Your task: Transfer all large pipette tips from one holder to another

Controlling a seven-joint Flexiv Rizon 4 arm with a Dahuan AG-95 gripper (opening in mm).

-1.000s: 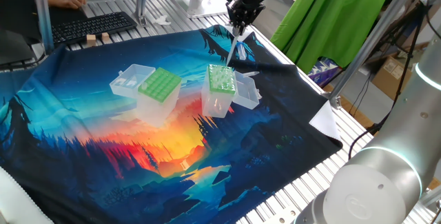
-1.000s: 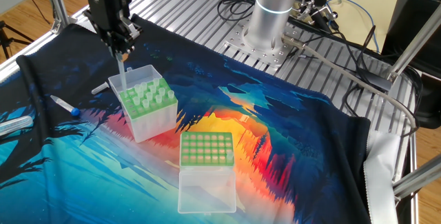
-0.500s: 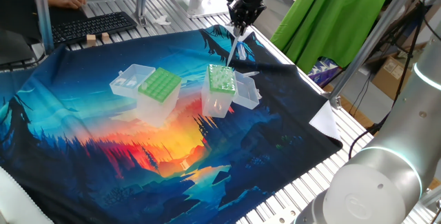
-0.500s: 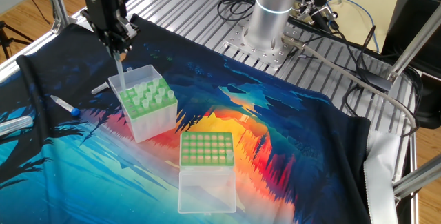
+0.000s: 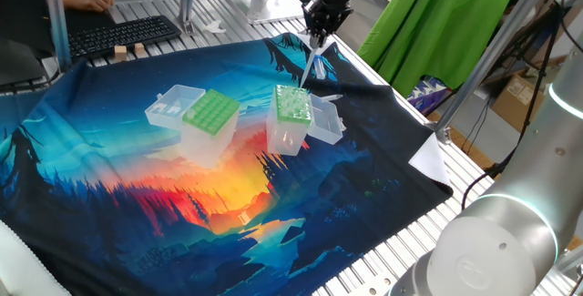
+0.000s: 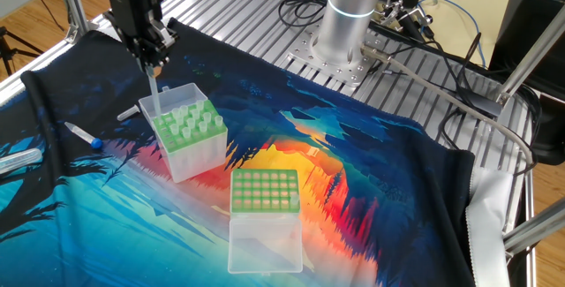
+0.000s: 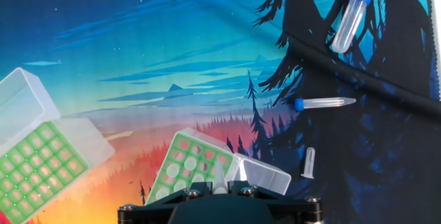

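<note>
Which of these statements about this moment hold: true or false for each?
1. The pincer holds a large pipette tip above the box with tips. True.
2. Both boxes have their lids shut. False: both hinged clear lids lie open, as on the grid-topped box.
3. The held tip lies flat on the cloth. False: it hangs point down from the pincer.
4. A blue-capped tube lies on the printed cloth, apart from the boxes. True.
5. A keyboard sits beyond the cloth's edge. True.
</note>
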